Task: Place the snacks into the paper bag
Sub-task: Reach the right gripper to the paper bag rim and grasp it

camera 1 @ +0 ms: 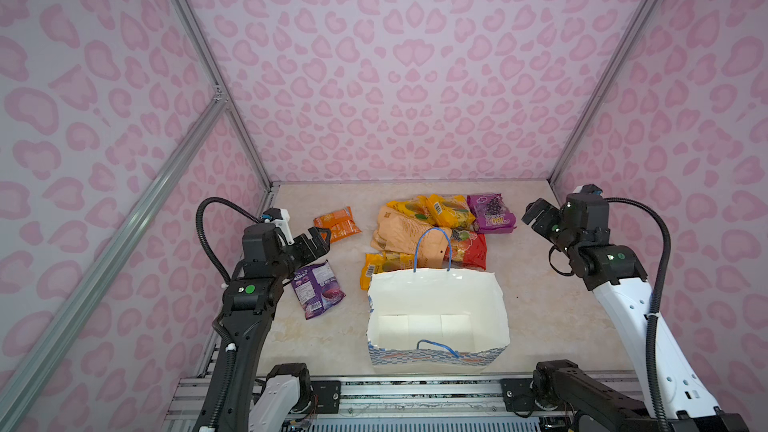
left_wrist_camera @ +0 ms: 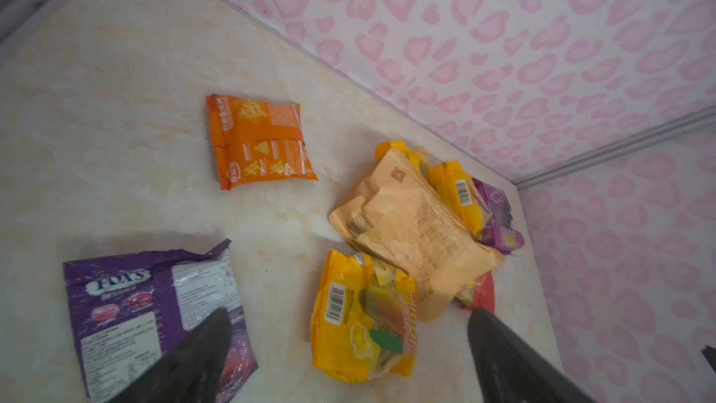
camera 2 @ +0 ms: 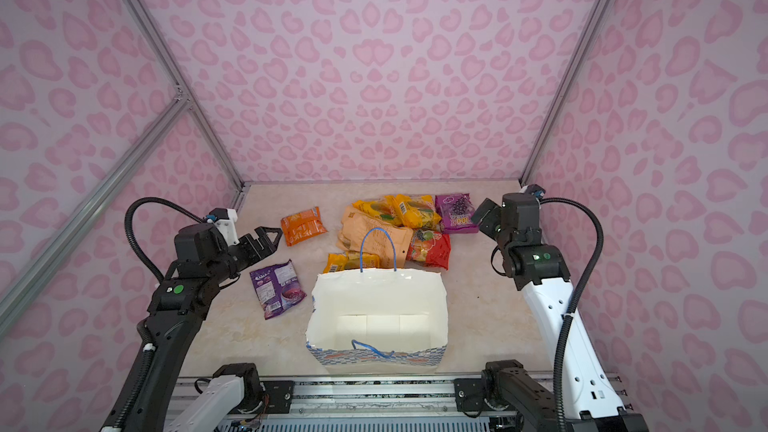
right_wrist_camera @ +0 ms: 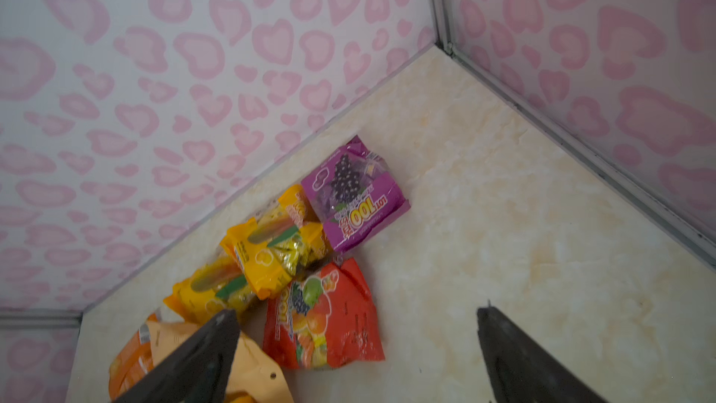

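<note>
White paper bag [camera 1: 436, 292], checkered outside: upright, mouth open, near tabletop [camera 1: 561, 305] front edge. Snacks [camera 1: 409, 228]: piled just behind bag; orange packet [camera 1: 337, 224] and purple packet [camera 1: 318, 288] lie apart, left. Left pincer [left_wrist_camera: 348, 314], right pincer [right_wrist_camera: 356, 312]: both spread wide, empty.

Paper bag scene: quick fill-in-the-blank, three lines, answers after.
1. Inside, the paper bag is ____.
2. Both the left gripper and the right gripper stand ____.
3. The FOX'S packet is coloured ____.
Missing: empty; open; purple.
</note>
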`<state>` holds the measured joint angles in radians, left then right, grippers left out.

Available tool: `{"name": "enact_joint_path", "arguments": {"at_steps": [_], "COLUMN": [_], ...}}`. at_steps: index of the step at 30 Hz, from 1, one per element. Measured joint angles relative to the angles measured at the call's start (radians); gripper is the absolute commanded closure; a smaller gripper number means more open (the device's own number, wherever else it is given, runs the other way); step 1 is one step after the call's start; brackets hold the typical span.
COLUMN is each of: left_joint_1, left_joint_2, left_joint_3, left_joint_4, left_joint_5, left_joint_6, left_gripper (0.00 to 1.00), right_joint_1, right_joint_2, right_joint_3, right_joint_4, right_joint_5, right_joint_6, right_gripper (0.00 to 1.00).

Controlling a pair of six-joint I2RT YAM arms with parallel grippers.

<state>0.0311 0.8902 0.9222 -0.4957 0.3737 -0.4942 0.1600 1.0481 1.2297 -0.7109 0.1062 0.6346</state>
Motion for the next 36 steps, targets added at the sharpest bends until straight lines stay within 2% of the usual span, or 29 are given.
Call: {"name": "enact_joint_path", "arguments": {"at_steps": [2,10,16,21,26,31,36], "left_joint_1": [-0.005,-0.037,-0.047,-0.053,-0.058,-0.061,-0.062], "left_joint_2": [-0.018,-0.049,-0.106,-0.138,-0.143,-0.150,-0.161], "left_joint_3": [-0.016,-0.116,-0.144,-0.148,-0.152,-0.153,-0.155], "left_joint_4": [-0.015,-0.029,-0.025,-0.022,-0.021,-0.021,-0.022], "left_joint_5": [0.031,0.022,-0.023,-0.053,-0.075,-0.095,-0.112], "left_joint_6": [0.034,0.076,0.084,0.087,0.087,0.092,0.094], "left_gripper": [0.03,0.02,0.02,0.02,0.02,0.02,0.02], "right_joint_1": [0.098,0.394,0.587,0.617,0.624,0.632,0.621], "right_joint_2": [-0.019,-0.024,-0.003,-0.033,-0.037,-0.012,0.034], "right_joint_3": [0.064,0.331,0.248,0.097,0.010,0.005,0.156], "right_joint_4": [-0.116,-0.503,-0.665,-0.695,-0.645,-0.598,-0.611], "right_joint_5": [0.011,0.051,0.030,0.005,-0.033,-0.071,-0.056], "right_joint_6": [-0.003,0.025,0.067,0.112,0.141,0.165,0.164], "right_gripper": [0.02,0.06,0.08,0.25,0.58,1.00,1.00]}}
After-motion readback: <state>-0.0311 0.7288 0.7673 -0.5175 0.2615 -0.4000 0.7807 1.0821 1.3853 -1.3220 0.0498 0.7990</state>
